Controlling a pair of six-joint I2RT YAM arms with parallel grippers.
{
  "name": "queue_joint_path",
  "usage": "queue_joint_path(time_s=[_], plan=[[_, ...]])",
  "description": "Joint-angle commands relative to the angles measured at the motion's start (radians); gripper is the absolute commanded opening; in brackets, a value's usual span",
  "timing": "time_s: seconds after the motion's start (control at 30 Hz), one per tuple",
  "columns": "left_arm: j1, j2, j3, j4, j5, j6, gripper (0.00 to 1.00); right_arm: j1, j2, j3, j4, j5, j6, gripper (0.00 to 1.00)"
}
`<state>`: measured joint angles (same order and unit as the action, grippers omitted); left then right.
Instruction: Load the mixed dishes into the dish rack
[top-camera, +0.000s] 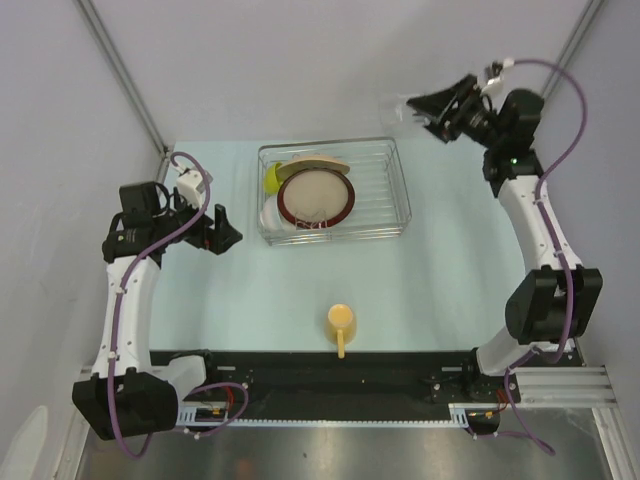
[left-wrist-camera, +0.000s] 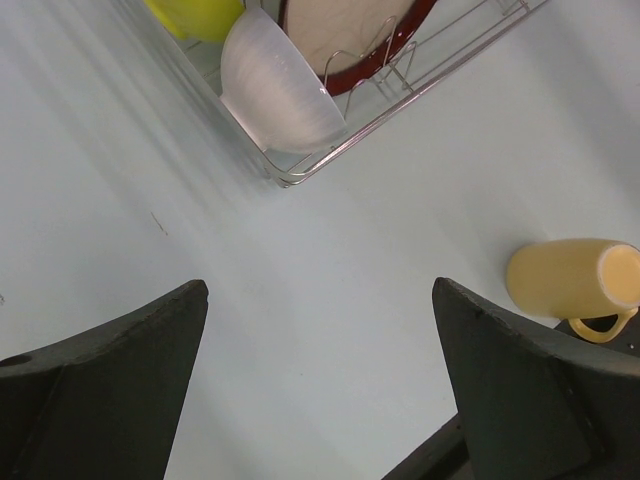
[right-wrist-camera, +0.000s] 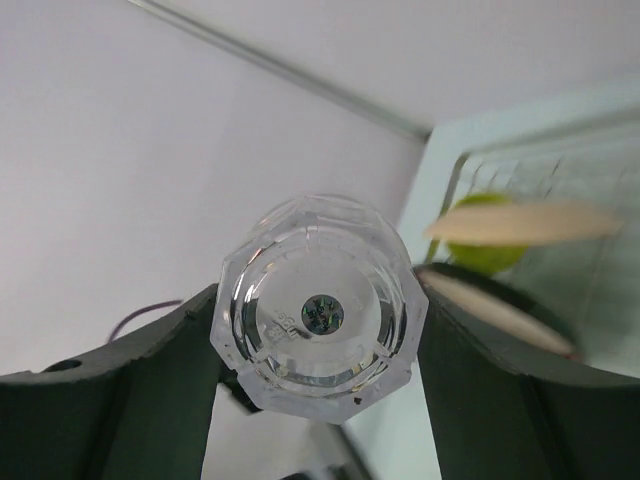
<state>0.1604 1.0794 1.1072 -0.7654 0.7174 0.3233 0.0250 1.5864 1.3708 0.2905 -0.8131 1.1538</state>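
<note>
Right fingers (right-wrist-camera: 120, 400) clamped the clear drinking glass (right-wrist-camera: 318, 315), held aloft at 2 o'clock of the dish rack (top-camera: 385, 148); left fingers (left-wrist-camera: 110, 360) gaped empty; the smooth glass risked slipping and shattering on the worktop (top-camera: 450, 270).

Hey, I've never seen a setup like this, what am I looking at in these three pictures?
Two robot arms are bolted to a table. The overhead picture shows both; the other two come from cameras on their wrists. The left gripper hovers open and empty. The right gripper grips a clear glass between its fingers, raised past the table's far edge. The wire dish rack holds a large plate, a green bowl and a white bowl. A yellow mug waits on the table.
</note>
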Motion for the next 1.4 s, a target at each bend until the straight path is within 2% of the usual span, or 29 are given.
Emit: queue_joint_path(time_s=[0.0,0.1,0.2,0.3,0.43,0.8,1.37], plan=[[0.01,0.008,0.005,0.032,0.007,0.002,0.99,0.036,0.061,0.517,-0.799,0.201,-0.652,0.0],[0.01,0.02,0.017,0.029,0.004,-0.001,0.99,0.078,0.197,0.721,-1.015,0.34,-0.778,0.0],[0.01,0.024,0.028,0.023,-0.009,0.006,0.99,0.154,0.303,0.792,-1.076,0.491,-0.867,0.0],[0.01,0.021,0.029,0.011,-0.024,0.017,0.99,0.246,0.411,0.922,-1.143,0.709,-0.956,0.0],[0.01,0.022,0.031,0.006,-0.032,0.025,0.99,0.308,0.501,1.004,-1.165,0.851,-1.034,0.0],[0.011,0.039,0.037,0.003,-0.041,0.028,0.99,0.358,0.624,1.027,-1.125,0.988,-1.098,0.0],[0.01,0.042,0.023,0.006,-0.053,0.037,0.99,0.391,0.672,0.863,-0.907,1.008,-1.109,0.0]])
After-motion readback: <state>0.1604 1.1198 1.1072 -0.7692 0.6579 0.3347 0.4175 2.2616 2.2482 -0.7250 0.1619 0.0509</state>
